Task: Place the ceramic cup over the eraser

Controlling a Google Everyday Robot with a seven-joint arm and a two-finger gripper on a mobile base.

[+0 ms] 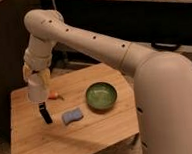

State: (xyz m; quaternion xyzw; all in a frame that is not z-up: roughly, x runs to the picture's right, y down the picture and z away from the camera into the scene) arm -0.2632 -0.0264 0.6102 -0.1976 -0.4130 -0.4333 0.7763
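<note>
The ceramic cup (37, 90) is white and cylindrical, and it hangs in the air above the left part of the wooden table. My gripper (37, 77) is shut on the cup's upper part, with yellowish fingers (43, 75) at its sides. The eraser (45, 114) is a slim black block standing on the table just below and slightly right of the cup. The cup's bottom edge meets the eraser's top in my view.
A green round bowl (101, 96) sits right of centre on the wooden table (40, 146). A light-blue pad (72, 115) lies between eraser and bowl. A small orange item (55, 96) lies behind the cup. My arm (102, 46) spans the table's back right.
</note>
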